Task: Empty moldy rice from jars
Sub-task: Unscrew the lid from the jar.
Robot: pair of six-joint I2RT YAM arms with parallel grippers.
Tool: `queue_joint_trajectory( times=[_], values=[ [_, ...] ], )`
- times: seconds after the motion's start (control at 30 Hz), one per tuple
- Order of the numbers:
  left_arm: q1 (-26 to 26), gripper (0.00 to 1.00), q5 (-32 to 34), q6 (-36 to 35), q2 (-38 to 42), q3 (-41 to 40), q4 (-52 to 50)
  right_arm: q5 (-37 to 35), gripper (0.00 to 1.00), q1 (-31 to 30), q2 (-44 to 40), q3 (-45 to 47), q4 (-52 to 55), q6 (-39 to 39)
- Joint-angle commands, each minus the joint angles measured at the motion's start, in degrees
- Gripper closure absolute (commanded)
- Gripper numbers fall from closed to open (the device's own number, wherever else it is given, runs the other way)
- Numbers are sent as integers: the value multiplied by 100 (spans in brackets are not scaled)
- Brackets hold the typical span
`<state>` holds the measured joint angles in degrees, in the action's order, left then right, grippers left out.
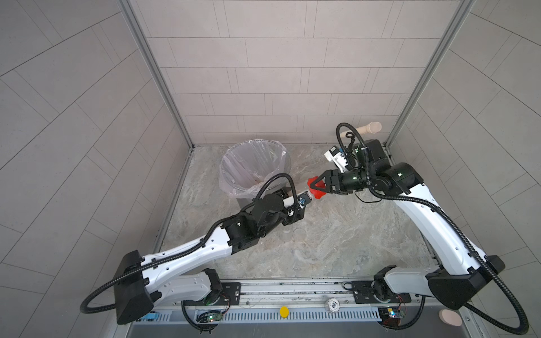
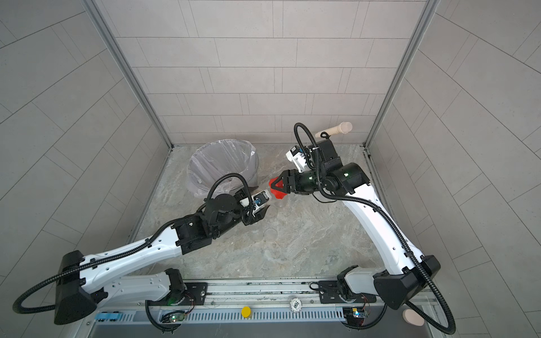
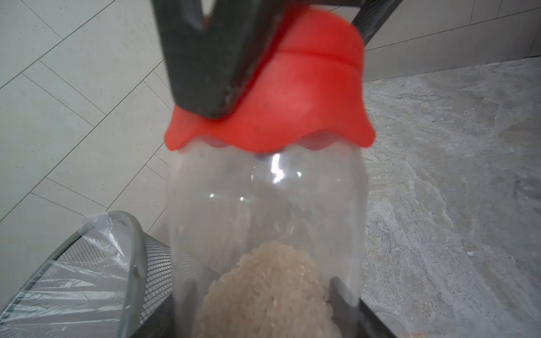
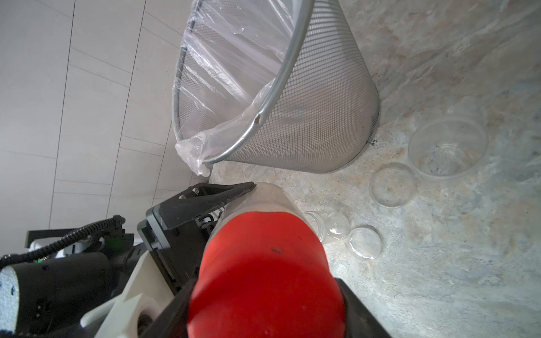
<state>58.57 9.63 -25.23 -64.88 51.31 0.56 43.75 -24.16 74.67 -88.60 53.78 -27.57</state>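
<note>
Jar held between both arms beside the bin (image 4: 322, 96).
The left jaws were clamped on the clear jar (image 3: 263, 199), rice (image 3: 263, 292) inside; the right jaws gripped its red lid (image 1: 317, 194), mid-frame in both top views.

Bright, even, diffuse light – shadows soft, faint on table (image 1: 351, 234). Both top views: little bowing of wall tiles (image 1: 73, 117) toward left, right edges; centre sharp. Left wrist view: lid (image 3: 307, 102) and jar (image 3: 263, 204) close, blurred; small white glare spots on jar. Right wrist view – lid soft, near; liner (image 4: 216, 67) sharp, glinting.
</note>
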Motion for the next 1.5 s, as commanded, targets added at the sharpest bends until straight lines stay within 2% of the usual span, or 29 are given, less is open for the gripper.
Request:
queue_joint_trajectory(
  times=[0.0, 0.1, 0.17, 0.23, 0.33, 0.4, 0.5, 0.7, 0.77, 0.93, 1.2, 1.33, 1.4, 1.47],
  values=[
    [46, 95, -880, 347, 263, 87, 555, 348, 63, -119, -271, 121, -210, 2016],
    [40, 96, -1088, 541, 272, 46, 747, 691, 65, -197, -437, 474, -337, 3554],
    [38, 96, -1148, 609, 266, 37, 811, 979, 69, -261, -496, 528, -23, 4891],
    [43, 96, -1221, 653, 277, 38, 840, 928, 68, -293, -557, 485, 287, 5883],
    [40, 96, -1248, 694, 265, 38, 876, 562, 61, -289, -603, 434, 256, 6448],
    [39, 96, -1256, 702, 261, 46, 885, 582, 48, -284, -573, 384, 278, 6640],
    [37, 96, -1254, 695, 257, 73, 880, 734, 39, -291, -480, 323, 248, 6688],
    [45, 98, -1149, 677, 318, 68, 842, 632, 26, -224, -358, 299, 139, 6501],
    [39, 98, -1109, 671, 325, 52, 836, 489, 23, -177, -356, 270, -44, 6091],
    [36, 99, -999, 607, 346, 13, 808, 697, 15, -116, -458, 357, -45, 6003],
    [32, 100, -810, 468, 314, 13, 653, 668, 13, 369, -1117, 878, -878, 5334],
    [32, 100, -531, 333, 246, 22, 651, -657, 5, 521, -1411, 888, -1262, 3579],
    [39, 100, -449, 267, 218, 35, 652, -891, 5, 572, -1327, 670, -1103, 2641],
    [39, 100, -416, 196, 193, 52, 634, -767, 6, 571, -1087, 253, -657, 1723]
  ],
)
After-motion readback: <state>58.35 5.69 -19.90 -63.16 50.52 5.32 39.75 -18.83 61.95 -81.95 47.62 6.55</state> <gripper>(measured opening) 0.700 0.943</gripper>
